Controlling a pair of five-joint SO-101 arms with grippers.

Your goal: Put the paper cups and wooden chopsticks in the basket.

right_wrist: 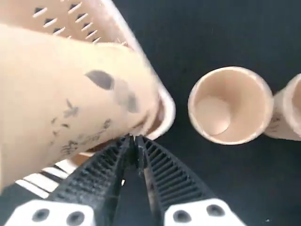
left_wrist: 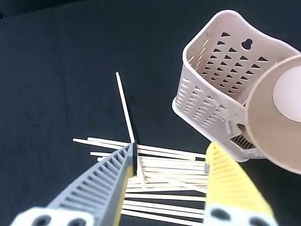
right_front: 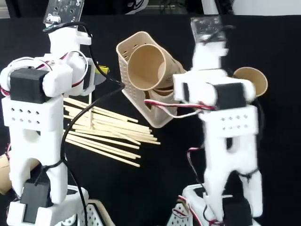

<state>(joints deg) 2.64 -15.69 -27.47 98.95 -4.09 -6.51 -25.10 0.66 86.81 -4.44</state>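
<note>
Plastic basket (left_wrist: 207,94), matt paper cup (right_wrist: 70,94)

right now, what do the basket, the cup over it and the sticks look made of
Basket: moulded plastic, likely; smooth beige wall with neat triangular cut-outs.
Paper cup: thin matt tan card, apparently, with a rolled rim.
Chopsticks: pale, dull, straight slivers, probably wood or bamboo.

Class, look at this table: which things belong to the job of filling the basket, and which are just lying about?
Belong to the job: basket; tilted paper cup; upright paper cup; wooden chopsticks.
Just lying about: black table cover; an arm's wires.
</note>
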